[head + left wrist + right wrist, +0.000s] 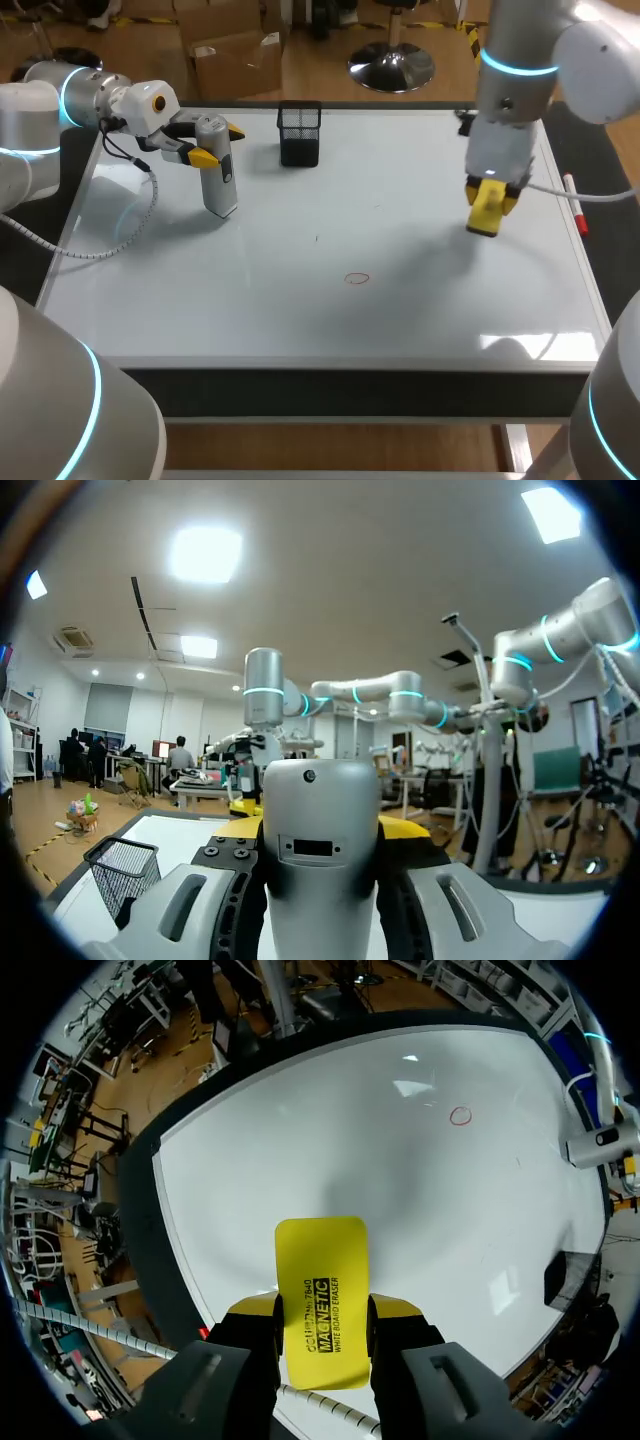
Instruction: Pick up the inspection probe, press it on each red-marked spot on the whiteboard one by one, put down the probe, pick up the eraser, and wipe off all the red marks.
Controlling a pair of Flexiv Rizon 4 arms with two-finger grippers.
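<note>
This is a robotics lab, shown by a robot test bench. 2 grey jointed arms, the left arm (40, 110) and the right arm (520, 60), each ringed with a glowing cyan band, stand at a table whose whole top is a whiteboard (330, 320). A cable (152, 195) trails from the left arm's wrist. The left gripper (219, 143) clasps a grey inspection probe (217, 185), and the right gripper (490, 195) clasps a yellow eraser (486, 212). A black mesh holder (300, 133) stands on the board, a red marker (574, 200) lies at its edge, and 1 small red circle (357, 279) is drawn on it.
</note>
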